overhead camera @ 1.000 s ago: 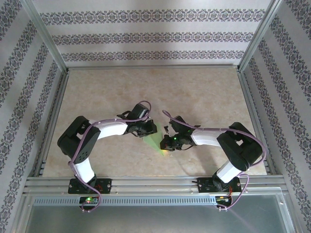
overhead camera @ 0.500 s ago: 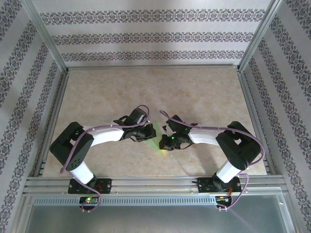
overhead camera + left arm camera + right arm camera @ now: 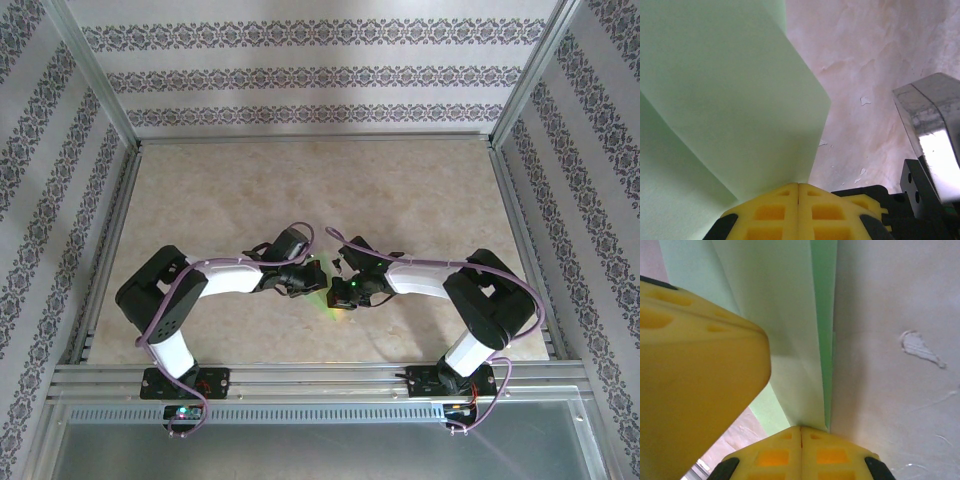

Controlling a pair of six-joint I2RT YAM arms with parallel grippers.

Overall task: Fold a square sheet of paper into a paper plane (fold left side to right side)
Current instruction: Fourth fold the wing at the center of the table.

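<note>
**Left hand (image 3: 303, 285) and right hand (image 3: 346, 288) both clamped on the green paper (image 3: 320, 280)**

The two arms reached inward over the beige marbled table (image 3: 420, 200), and their hands met near its middle with the folded sheet between them. In the left wrist view, that hand's yellow pads (image 3: 771, 212) were pressed tight together on a corner of the paper, which spread away from them as a broad creased panel. In the right wrist view, its own pads (image 3: 832, 456) were closed on a narrow, layered edge of the sheet. Another yellow pad (image 3: 695, 380) stood just beside the paper at the left.
</note>
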